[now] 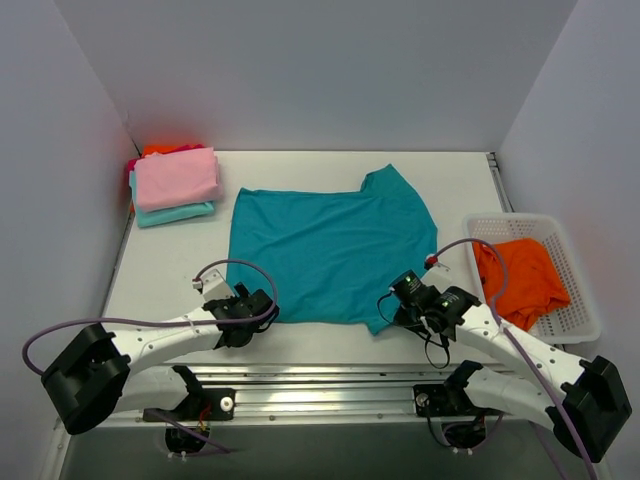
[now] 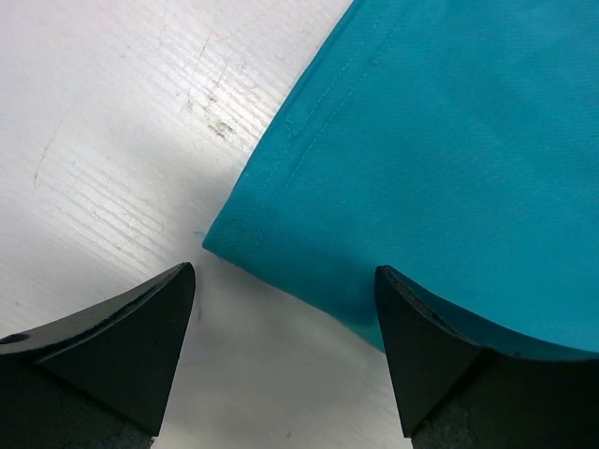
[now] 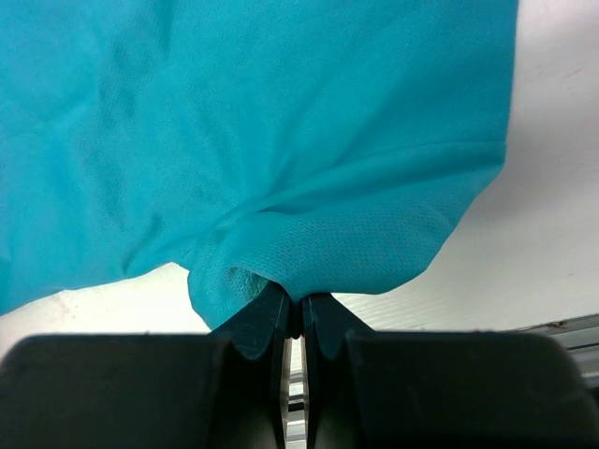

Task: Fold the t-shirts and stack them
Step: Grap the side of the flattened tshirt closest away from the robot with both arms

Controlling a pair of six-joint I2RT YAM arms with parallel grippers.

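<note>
Folding the teal shirt [image 1: 330, 255] lengthwise looks to us like the step in hand. It lies spread flat on the table [image 1: 460, 190], hem to the left and shoulders to the right. Our right gripper [image 3: 295, 313] is clamped tight on the shirt's near sleeve [image 3: 374, 253], with cloth puckered over the fingertips. Our left gripper [image 2: 284, 276] has its jaws wide apart with nothing between them. It sits just short of the shirt's near hem corner [image 2: 225, 238], which lies flat on the table.

To do this well, we think the left gripper should ease forward until that corner sits between its fingers. It should then close on both layers of the hem, not only the top one. After that, both held points ought to rise together and travel evenly to the shirt's far edge. That way the crease runs straight and the cloth does not drag sideways. The right pinch holds a rumpled wad, so we would watch for a crooked edge at that end.

Just right of the teal shirt stands the basket [image 1: 572, 275], holding one crumpled orange shirt [image 1: 518, 278] that fills most of it. Beyond the teal shirt's far left corner sits the folded stack, with a pink shirt [image 1: 176, 178] on top of an aqua shirt [image 1: 175, 213].
</note>
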